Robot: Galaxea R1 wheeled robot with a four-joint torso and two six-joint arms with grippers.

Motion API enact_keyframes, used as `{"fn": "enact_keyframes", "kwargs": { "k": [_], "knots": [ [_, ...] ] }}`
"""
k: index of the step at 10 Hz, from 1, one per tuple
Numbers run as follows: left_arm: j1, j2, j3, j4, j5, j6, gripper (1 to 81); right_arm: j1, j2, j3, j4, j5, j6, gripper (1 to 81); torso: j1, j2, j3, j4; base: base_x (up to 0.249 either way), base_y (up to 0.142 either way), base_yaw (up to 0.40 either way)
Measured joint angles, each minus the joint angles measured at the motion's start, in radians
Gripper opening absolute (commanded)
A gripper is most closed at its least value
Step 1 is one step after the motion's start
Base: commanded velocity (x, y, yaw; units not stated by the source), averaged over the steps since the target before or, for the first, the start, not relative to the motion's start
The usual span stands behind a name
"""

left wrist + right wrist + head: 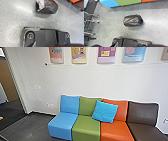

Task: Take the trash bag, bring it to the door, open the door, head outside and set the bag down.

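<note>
Trash bag (133, 20) on floor (109, 30), between robot's body (130, 43) and seats (127, 2), long axis roughly parallel to the seats; whether either end effector is clenched cannot be told.

No writing, number, brand or sign can be read anywhere. The pink paper poster (56, 57), the yellow one (79, 54), the purple one (106, 58) and the light-blue one (134, 57) on the white wall (82, 79) bear printed shapes, none legible as words.

The trash bag (133, 21) lies before seats (86, 124) bearing 1 cushion (105, 112).
</note>
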State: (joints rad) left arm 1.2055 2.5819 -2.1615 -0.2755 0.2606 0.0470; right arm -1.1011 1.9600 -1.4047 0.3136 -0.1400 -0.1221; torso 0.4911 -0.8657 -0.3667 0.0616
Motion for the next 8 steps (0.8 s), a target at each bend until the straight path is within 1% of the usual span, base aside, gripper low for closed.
{"fn": "enact_keyframes", "kwargs": {
  "k": [1,2,3,4,6,8],
  "knots": [
    [-0.018,0.0,0.0,-0.013,0.0,0.0,81.1,0.039,-0.018,0.004,0.024,-0.026,0.0,81.1,0.019,-0.034,-0.004,0.0,0.0,0.0,0.0],
    [-0.042,0.0,0.0,-0.022,-0.002,0.0,81.1,0.064,-0.043,0.006,0.042,-0.043,0.0,81.1,0.033,-0.057,-0.018,0.0,0.0,0.0,0.0],
    [-0.056,-0.001,-0.001,-0.028,-0.004,0.0,81.1,0.074,-0.069,0.006,0.055,-0.053,0.0,81.1,0.051,-0.085,-0.044,0.0,0.0,0.0,0.0],
    [-0.059,0.0,-0.001,-0.032,-0.002,0.0,81.1,0.074,-0.075,0.006,0.06,-0.067,0.0,81.1,0.072,-0.119,-0.075,0.0,0.0,0.0,0.0],
    [-0.071,0.0,-0.004,-0.037,0.001,0.0,81.1,0.081,-0.061,0.008,0.063,-0.067,0.0,81.1,0.118,-0.189,-0.141,0.0,0.0,0.0,0.0],
    [-0.09,0.0,-0.006,-0.04,0.001,0.0,81.1,0.082,-0.066,0.009,0.064,-0.066,0.0,81.1,0.163,-0.261,-0.209,0.0,0.0,0.0,0.0]
  ]
}}
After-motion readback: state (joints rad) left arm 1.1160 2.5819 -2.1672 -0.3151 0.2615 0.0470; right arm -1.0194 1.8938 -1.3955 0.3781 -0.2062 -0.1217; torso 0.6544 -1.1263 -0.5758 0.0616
